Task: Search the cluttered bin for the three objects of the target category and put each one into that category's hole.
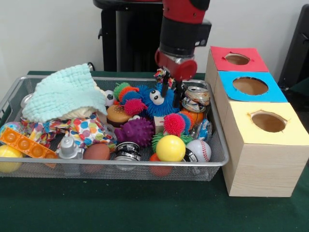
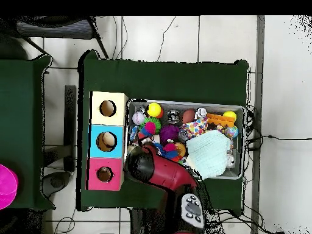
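Jaws (image 1: 171,89) visible frontally — hidden overhead.

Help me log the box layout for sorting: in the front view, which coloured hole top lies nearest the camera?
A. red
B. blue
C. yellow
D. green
C: the yellow top sits lowest and closest in the front view, with the blue top behind it and the red top farthest back.
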Available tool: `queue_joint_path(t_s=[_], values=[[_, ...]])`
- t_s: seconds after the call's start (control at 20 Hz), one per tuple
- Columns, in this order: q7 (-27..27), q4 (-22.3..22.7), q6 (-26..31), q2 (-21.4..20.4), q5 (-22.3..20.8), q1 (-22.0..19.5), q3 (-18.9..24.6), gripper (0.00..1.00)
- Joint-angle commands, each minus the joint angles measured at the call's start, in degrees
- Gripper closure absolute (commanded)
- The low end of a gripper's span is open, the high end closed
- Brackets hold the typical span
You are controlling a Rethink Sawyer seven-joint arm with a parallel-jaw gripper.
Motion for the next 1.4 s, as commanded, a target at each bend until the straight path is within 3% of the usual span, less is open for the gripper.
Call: queue_joint_path(t_s=[0.05, 0.15, 0.2, 0.6, 1.0, 1.05, 1.4], values=[[0.9, -3.0, -1.4, 8.1, -3.7, -1.9, 9.5, 0.00], [0.5, -4.3, 0.5, 9.6, -3.8, 0.0, 7.1, 0.00], [0.0, -6.5, 4.6, 10.8, -3.5, 3.2, 3.0, 0.00], [-2.6, -10.4, 12.5, 13.0, -5.8, 4.2, -0.5, 0.00], [-1.7, -13.4, 10.0, 16.0, -8.2, 4.6, -1.2, 0.00], [-1.2, -13.6, 10.1, 16.1, -8.6, 4.9, -1.3, 1.00], [1.0, -14.3, 7.1, 16.4, -9.0, 6.7, -4.1, 1.00]])
